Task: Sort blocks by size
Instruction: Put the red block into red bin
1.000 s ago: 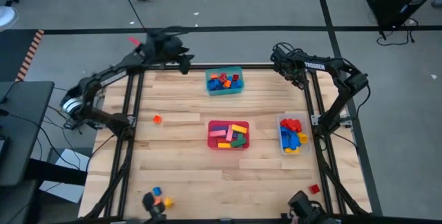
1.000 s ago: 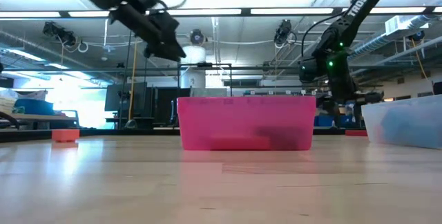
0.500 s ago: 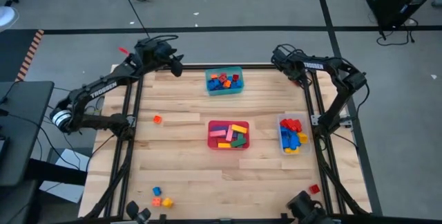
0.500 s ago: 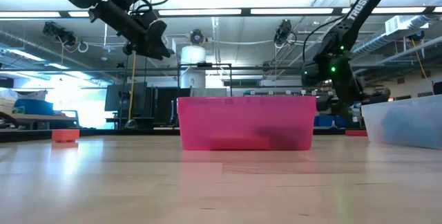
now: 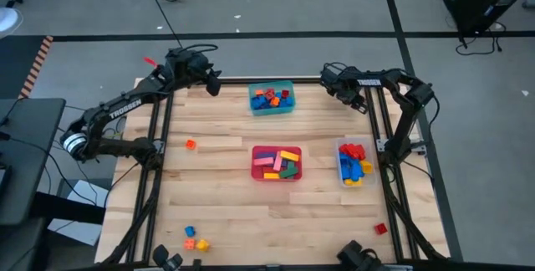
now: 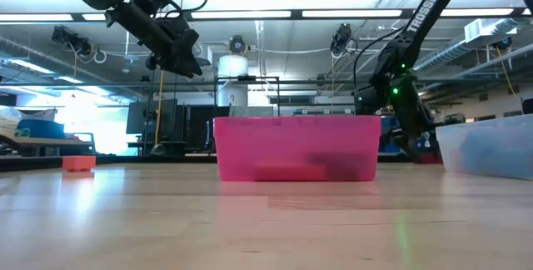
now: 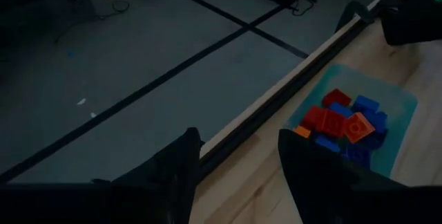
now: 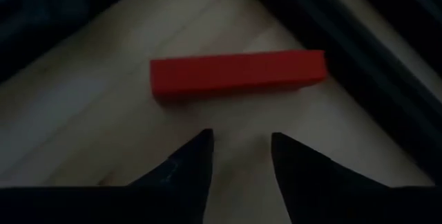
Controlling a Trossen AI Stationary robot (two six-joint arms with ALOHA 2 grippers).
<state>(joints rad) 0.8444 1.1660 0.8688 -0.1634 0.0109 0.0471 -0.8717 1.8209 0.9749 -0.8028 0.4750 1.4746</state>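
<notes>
My left gripper (image 5: 214,84) hangs at eleven o'clock, off the table's far-left corner, jaws apart and empty. Loose blocks: one orange (image 5: 191,144) at nine, three at seven. Three tubs hold the rest: teal (image 5: 272,109) at twelve, red tub (image 5: 277,176) at centre, clear (image 5: 341,164) at three; the blocks inside are too jumbled for me to count. My right gripper (image 5: 361,102) is low at one o'clock, jaws apart over a long red bar (image 8: 238,74). I judge it light, rigid and slick; I'd pinch across its middle. Another red block (image 5: 380,228) sits at five.
</notes>
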